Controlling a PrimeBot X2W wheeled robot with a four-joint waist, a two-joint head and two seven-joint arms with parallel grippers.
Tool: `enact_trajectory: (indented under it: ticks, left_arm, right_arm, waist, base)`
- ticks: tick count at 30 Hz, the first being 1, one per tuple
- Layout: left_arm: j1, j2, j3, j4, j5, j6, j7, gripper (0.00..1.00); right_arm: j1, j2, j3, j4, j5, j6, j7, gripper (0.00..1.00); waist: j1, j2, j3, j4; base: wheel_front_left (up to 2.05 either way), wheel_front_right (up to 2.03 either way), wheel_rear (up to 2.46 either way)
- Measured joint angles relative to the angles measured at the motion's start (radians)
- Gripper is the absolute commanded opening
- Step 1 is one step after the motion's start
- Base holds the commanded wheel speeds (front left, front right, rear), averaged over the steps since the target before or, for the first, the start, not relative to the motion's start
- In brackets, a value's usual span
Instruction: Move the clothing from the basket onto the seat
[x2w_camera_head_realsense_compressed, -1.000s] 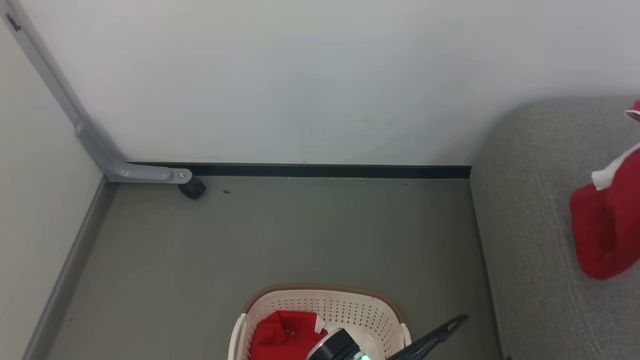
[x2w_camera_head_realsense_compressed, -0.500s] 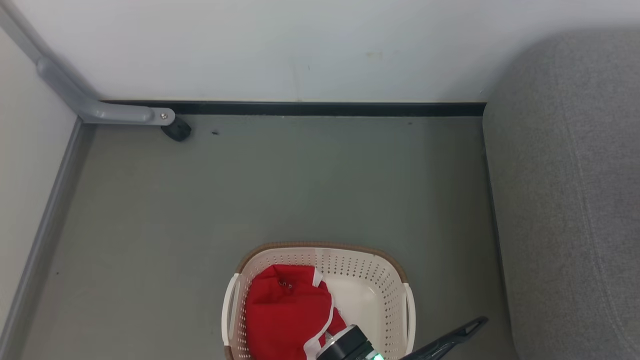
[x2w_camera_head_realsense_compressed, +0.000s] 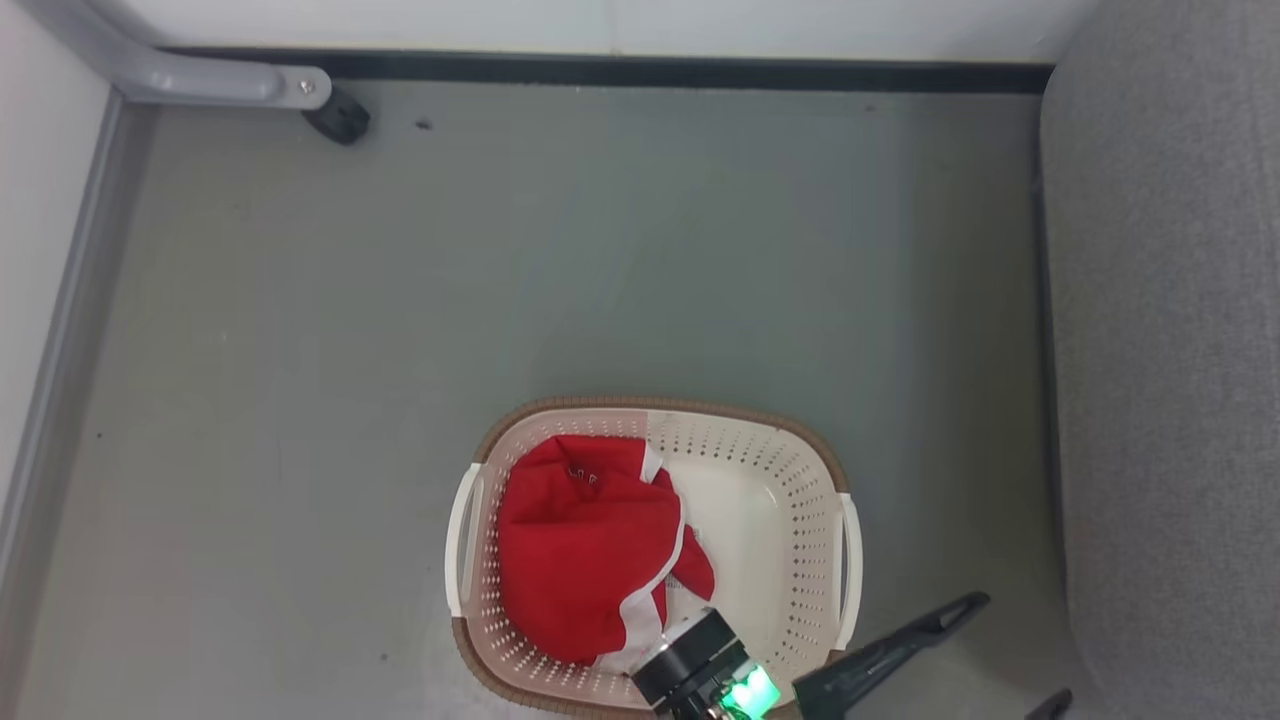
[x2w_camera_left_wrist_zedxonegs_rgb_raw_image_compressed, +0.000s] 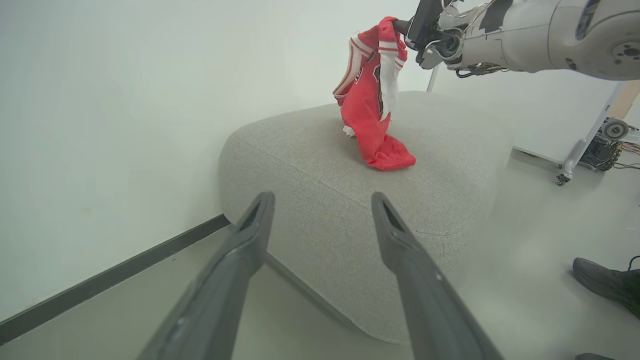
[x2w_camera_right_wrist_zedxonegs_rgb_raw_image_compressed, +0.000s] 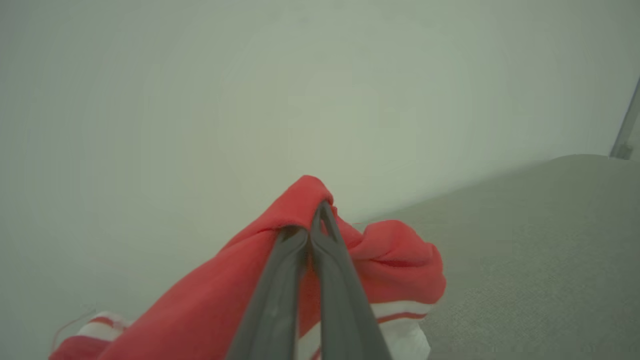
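Note:
The cream basket (x2w_camera_head_realsense_compressed: 825, 470) stands on the grey floor, with red clothing (x2w_camera_head_realsense_compressed: 580, 540) bunched in its left half. My left gripper (x2w_camera_head_realsense_compressed: 1022, 650) is open just right of the basket, fingers pointing at the grey seat (x2w_camera_head_realsense_compressed: 1170, 350); its open fingers (x2w_camera_left_wrist_zedxonegs_rgb_raw_image_compressed: 250, 235) frame the seat (x2w_camera_left_wrist_zedxonegs_rgb_raw_image_compressed: 450, 200). My right gripper (x2w_camera_left_wrist_zedxonegs_rgb_raw_image_compressed: 400, 24) is shut on another red garment (x2w_camera_left_wrist_zedxonegs_rgb_raw_image_compressed: 372, 100) with white trim. That garment hangs from it, lower end resting on the seat. From the wrist, the shut right gripper (x2w_camera_right_wrist_zedxonegs_rgb_raw_image_compressed: 320, 206) pinches the red fabric (x2w_camera_right_wrist_zedxonegs_rgb_raw_image_compressed: 395, 260) above the seat (x2w_camera_right_wrist_zedxonegs_rgb_raw_image_compressed: 540, 240).
A grey frame leg with a black caster (x2w_camera_head_realsense_compressed: 340, 115) stands at the back left by the wall and its black baseboard (x2w_camera_head_realsense_compressed: 650, 70). A person's dark shoe (x2w_camera_left_wrist_zedxonegs_rgb_raw_image_compressed: 605, 282) rests on the floor right of the seat, near another wheeled leg (x2w_camera_left_wrist_zedxonegs_rgb_raw_image_compressed: 564, 177).
The head camera has tilted down, so more of the basket shows and the hanging red garment has left that view. The left gripper stays open beside the basket.

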Motion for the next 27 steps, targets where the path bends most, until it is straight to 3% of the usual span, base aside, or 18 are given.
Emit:
enact_trajectory:
  ticks: [12, 24, 25, 26, 27]
  left_arm:
    - [-0.023, 0.000, 0.057, 0.041, 0.003, 0.000, -0.017, 1.00]
    - [-0.037, -0.001, 0.072, 0.072, 0.001, 0.000, -0.021, 1.00]
    - [-0.037, -0.001, 0.072, 0.075, 0.000, 0.000, -0.021, 1.00]
    - [-0.037, -0.002, 0.073, 0.078, -0.002, 0.000, -0.021, 1.00]
    - [-0.037, -0.001, 0.075, 0.081, -0.003, 0.000, -0.021, 1.00]
  right_arm:
    - [0.041, 0.055, 0.113, 0.071, 0.097, 0.000, 0.019, 0.00]
    - [0.021, 0.060, 0.167, 0.118, 0.154, 0.000, 0.046, 0.00]
    - [0.017, 0.060, 0.170, 0.121, 0.154, 0.000, 0.045, 0.30]
    - [0.015, 0.060, 0.173, 0.124, 0.154, 0.000, 0.045, 0.49]
    - [0.014, 0.061, 0.178, 0.127, 0.155, 0.000, 0.045, 1.00]
  waist:
    - [-0.0001, -0.0001, 0.066, 0.008]
    - [-0.0001, -0.0002, 0.055, 0.002]
    - [-0.0001, -0.0001, 0.050, 0.001]
    - [-0.0002, -0.0001, 0.045, 0.001]
    - [-0.0001, -0.0002, 0.040, 0.000]
  base:
    - [0.00, 0.00, 0.00]
    - [0.00, 0.00, 0.00]
    - [0.00, 0.00, 0.00]
    - [0.00, 0.00, 0.00]
    - [0.00, 0.00, 0.00]
